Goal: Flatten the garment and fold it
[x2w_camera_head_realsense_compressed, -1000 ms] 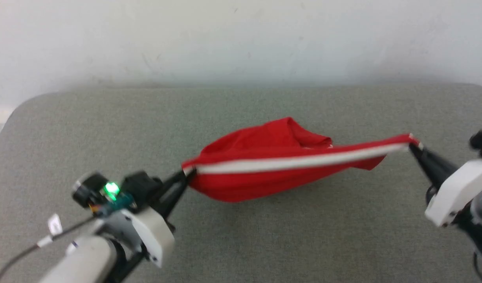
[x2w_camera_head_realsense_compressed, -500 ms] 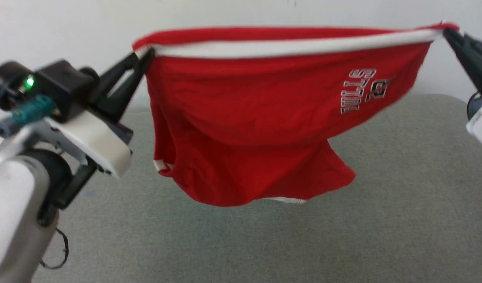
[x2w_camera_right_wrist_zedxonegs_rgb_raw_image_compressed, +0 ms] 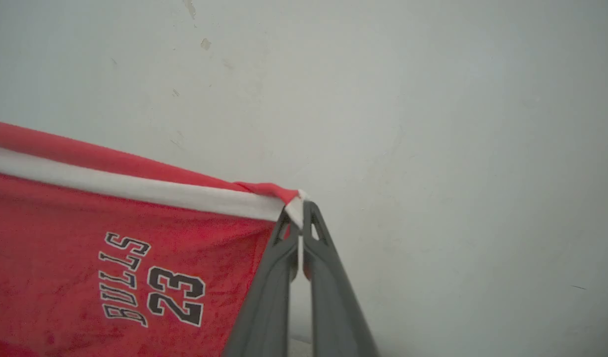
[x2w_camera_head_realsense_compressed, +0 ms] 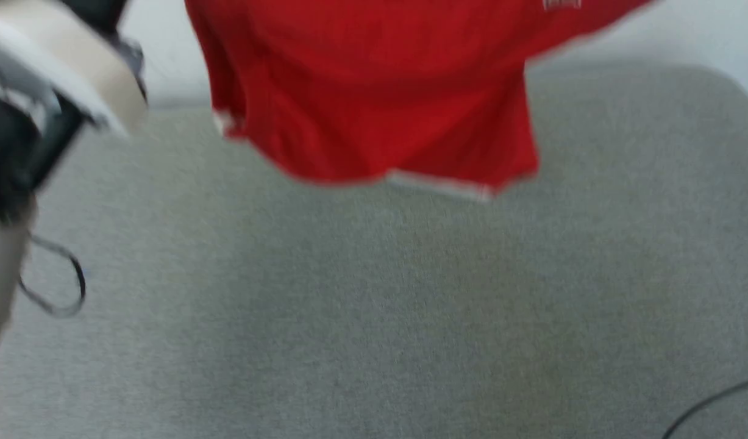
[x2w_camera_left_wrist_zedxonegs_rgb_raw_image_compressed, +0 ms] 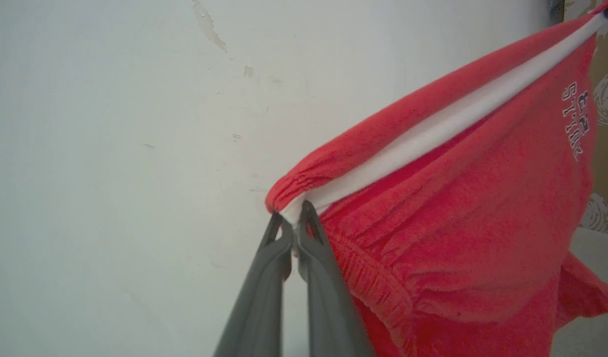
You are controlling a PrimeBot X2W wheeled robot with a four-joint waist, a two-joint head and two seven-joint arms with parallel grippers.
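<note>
Red soft fabric, the garment (x2w_camera_head_realsense_compressed: pixel 374 91) hangs in the air above the grey surface (x2w_camera_head_realsense_compressed: pixel 374 317), clear of it. It is stretched by two corners, so one white side stripe (x2w_camera_left_wrist_zedxonegs_rgb_raw_image_compressed: pixel 432 134) runs taut along its top edge. Below that stripe the cloth sags in loose folds. Its lowest part, a leg end with white hem trim (x2w_camera_head_realsense_compressed: pixel 441 185), dangles over the far half of the grey surface without touching it, though the head view is blurred. The "BULLS 23" print (x2w_camera_right_wrist_zedxonegs_rgb_raw_image_compressed: pixel 152 292) sits sideways just under the stripe, at the end nearer the surface's right side.

The left gripper (x2w_camera_left_wrist_zedxonegs_rgb_raw_image_compressed: pixel 295 220) has its two dark fingers pressed together on the gathered waistband (x2w_camera_left_wrist_zedxonegs_rgb_raw_image_compressed: pixel 304 183) end of the stripe, with a sliver of white cloth pinched between the tips. The right gripper (x2w_camera_right_wrist_zedxonegs_rgb_raw_image_compressed: pixel 299 208) is likewise clamped on the stripe's other end, at the corner beside the print, its tips nipping a small white fold. Both grips are high above the grey surface, and behind them is the pale wall (x2w_camera_right_wrist_zedxonegs_rgb_raw_image_compressed: pixel 457 124) that rises from the surface's far edge.

The left arm (x2w_camera_head_realsense_compressed: pixel 75 67), pale and dark, looms blurred over the surface's left side, and a thin cable loop (x2w_camera_head_realsense_compressed: pixel 56 286) hangs beneath it. Another dark cable (x2w_camera_head_realsense_compressed: pixel 715 396) crosses the surface's near right corner.
</note>
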